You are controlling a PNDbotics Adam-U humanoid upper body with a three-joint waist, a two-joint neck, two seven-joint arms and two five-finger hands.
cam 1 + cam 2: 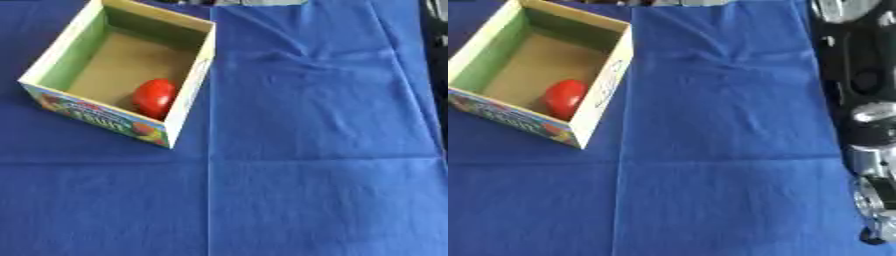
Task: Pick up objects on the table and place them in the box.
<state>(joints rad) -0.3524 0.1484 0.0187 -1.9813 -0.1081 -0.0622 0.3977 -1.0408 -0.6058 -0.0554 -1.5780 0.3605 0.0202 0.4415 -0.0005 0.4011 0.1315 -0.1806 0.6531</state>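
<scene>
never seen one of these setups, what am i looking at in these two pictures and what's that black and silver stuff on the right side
Both pictures come from one stereo camera in the head of a humanoid robot. They show the same moment from its two eyes, looking down at its work table, so they nearly match.

The table is covered with a creased blue cloth. At the upper left stands an open cardboard box with fruit printed on its front. Inside it, near the front right corner, lies a round red object, probably a tomato or similar fruit.

The black and silver shapes along the right edge of the right eye picture are part of the robot's right arm. The right hand shows there too, and nothing is seen being held. Apart from the box, only bare cloth shows.
</scene>
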